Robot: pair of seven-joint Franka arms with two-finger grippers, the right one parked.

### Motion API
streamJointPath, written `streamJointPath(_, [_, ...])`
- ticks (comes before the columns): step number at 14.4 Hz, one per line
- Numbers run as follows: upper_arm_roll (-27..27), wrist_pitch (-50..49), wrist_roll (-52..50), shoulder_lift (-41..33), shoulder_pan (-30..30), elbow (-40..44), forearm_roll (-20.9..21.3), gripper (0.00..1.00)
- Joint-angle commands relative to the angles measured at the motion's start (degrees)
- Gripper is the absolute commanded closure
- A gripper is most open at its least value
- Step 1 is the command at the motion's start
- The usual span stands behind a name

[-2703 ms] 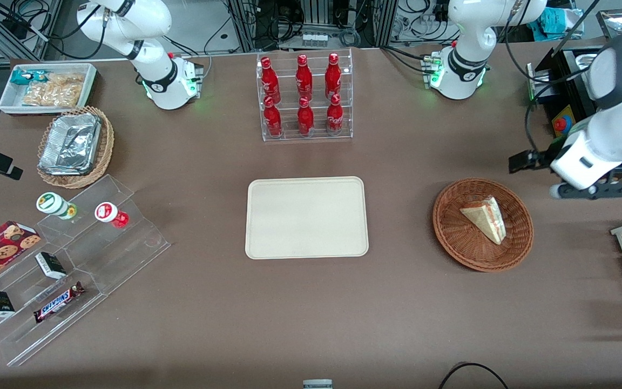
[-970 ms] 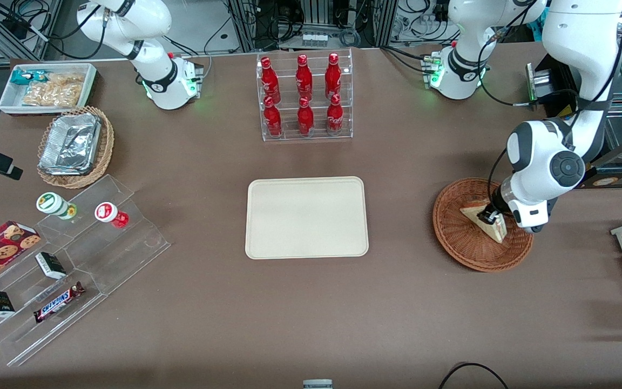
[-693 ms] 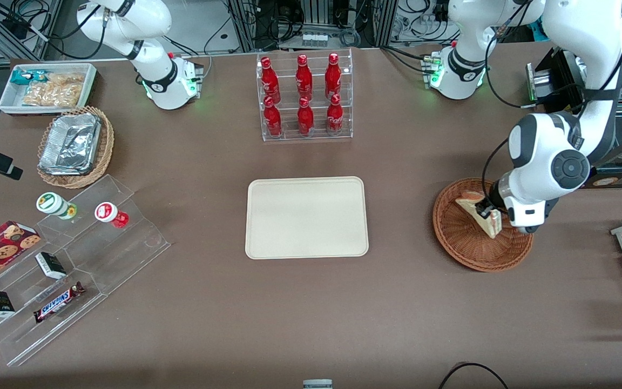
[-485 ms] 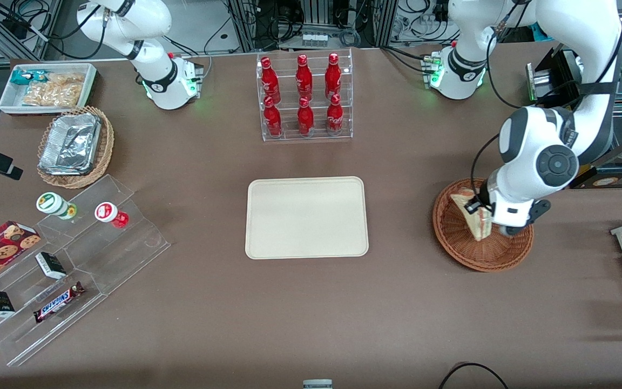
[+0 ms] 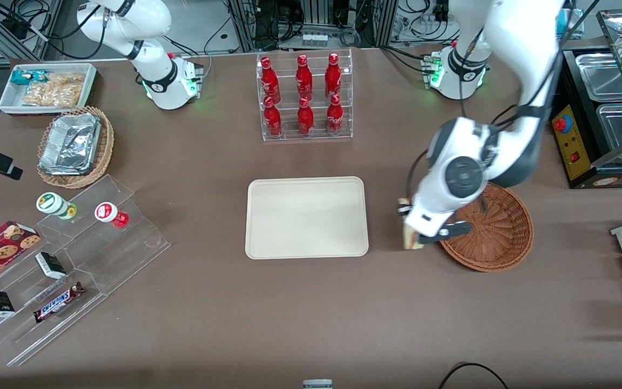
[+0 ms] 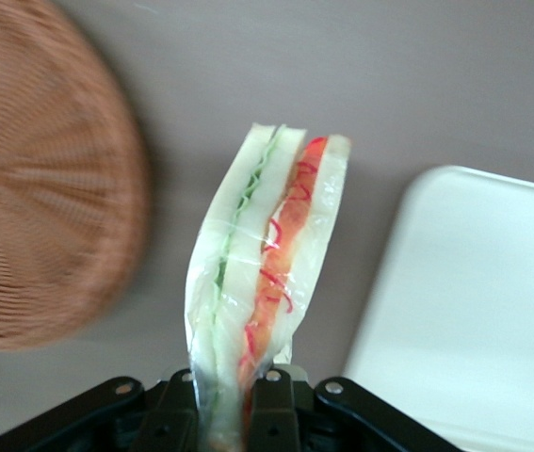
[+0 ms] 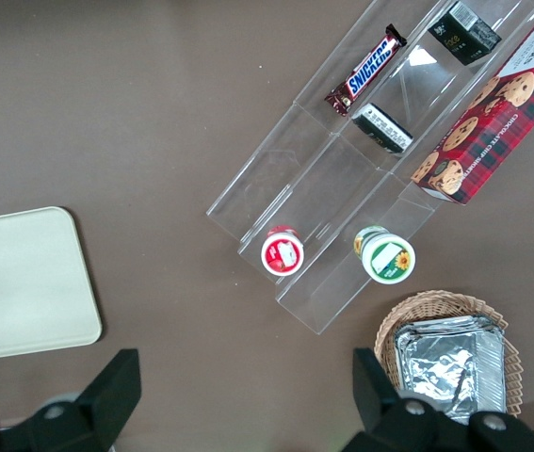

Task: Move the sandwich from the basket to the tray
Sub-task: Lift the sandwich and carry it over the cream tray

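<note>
With the tool [image 6: 234, 400] pinching the sandwich [image 6: 265, 273] edge-up, load above tabletop [image 5: 311, 302] between basket [image 5: 497, 237] and tray [image 5: 306, 217], basket at tray's 3 o'clock.

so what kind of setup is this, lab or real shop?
Looks like a lab mock-up of a snack counter: a cola bottle rack and a stepped acrylic display share the table with cable racks. The gripper holds the sandwich between basket and tray.

Sandwich [image 6: 265, 273] clamped edge-up in tool [image 6: 234, 414], airborne between wicker basket [image 5: 497, 232] and cream tray [image 5: 306, 217].
</note>
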Motion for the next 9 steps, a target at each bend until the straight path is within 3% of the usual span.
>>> streamJointPath(1, [0.70,-2.18,-5.39,7.50,-5.46,10.40,-2.07,0.93])
streamJointPath(9, [0.78,-1.83,-17.79,22.18,-16.63,27.46,-1.46,0.93])
